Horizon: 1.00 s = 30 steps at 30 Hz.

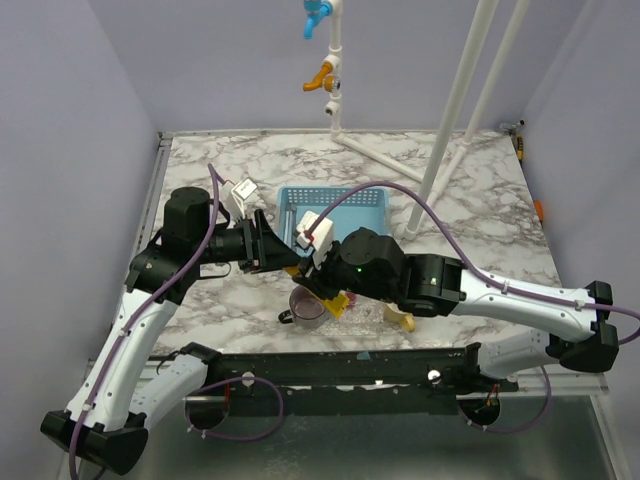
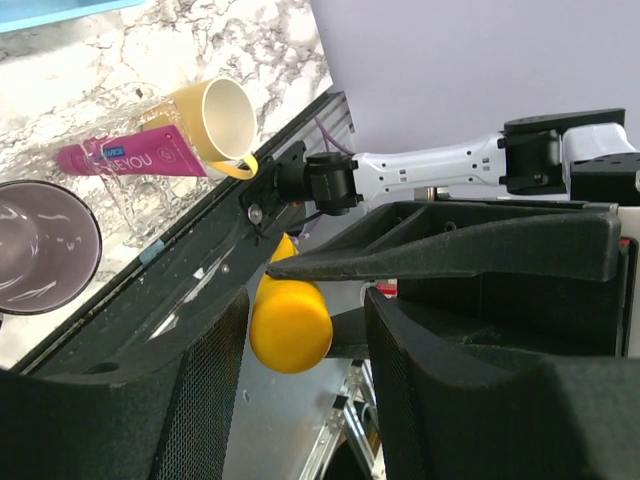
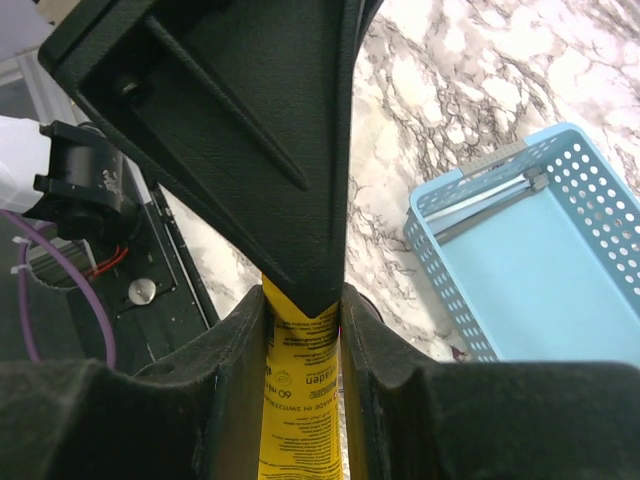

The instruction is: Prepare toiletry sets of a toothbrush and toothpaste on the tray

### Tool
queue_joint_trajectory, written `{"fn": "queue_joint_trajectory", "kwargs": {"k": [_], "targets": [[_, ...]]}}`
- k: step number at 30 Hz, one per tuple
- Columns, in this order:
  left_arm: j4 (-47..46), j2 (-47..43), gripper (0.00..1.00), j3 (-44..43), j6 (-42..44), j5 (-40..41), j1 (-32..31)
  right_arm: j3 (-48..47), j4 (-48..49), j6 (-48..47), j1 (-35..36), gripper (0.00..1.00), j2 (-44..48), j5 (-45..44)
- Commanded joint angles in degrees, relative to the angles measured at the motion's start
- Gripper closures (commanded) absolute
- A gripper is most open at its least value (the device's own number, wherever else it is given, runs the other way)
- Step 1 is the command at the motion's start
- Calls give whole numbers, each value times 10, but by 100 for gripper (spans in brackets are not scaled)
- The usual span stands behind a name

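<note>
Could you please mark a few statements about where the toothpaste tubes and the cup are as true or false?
1. The right gripper is clamped on the yellow toothpaste. True.
2. The yellow toothpaste sits between the fingers of the left gripper. True.
3. The pink toothpaste lies on bare table. False: it lies on the clear tray.
4. The purple cup stands on the tray. False: it stands on the table beside the tray.

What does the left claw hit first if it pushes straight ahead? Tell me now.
Probably the yellow toothpaste tube, pinched in the right claw and sitting between the open fingers of the left claw. Depth is hard to judge.
</note>
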State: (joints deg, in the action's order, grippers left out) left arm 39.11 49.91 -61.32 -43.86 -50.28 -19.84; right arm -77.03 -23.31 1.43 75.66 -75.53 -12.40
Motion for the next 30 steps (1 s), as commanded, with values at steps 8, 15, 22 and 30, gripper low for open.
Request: {"fn": "queue_joint_trajectory", "kwargs": {"k": [8,15,22,30], "targets": [[3,-9,53,26,35,-44,3,-23,6,-8,4,73,1,-27],[8,-5,67,28,50,-49,3,-28,3,-17,5,73,-5,-23],[-6,-1,99,36,50,-70,3,-31,2,-16,5,68,-9,-22],[-44,-12,100,46,24,-78,3,-16,0,0,5,55,4,-28]]}}
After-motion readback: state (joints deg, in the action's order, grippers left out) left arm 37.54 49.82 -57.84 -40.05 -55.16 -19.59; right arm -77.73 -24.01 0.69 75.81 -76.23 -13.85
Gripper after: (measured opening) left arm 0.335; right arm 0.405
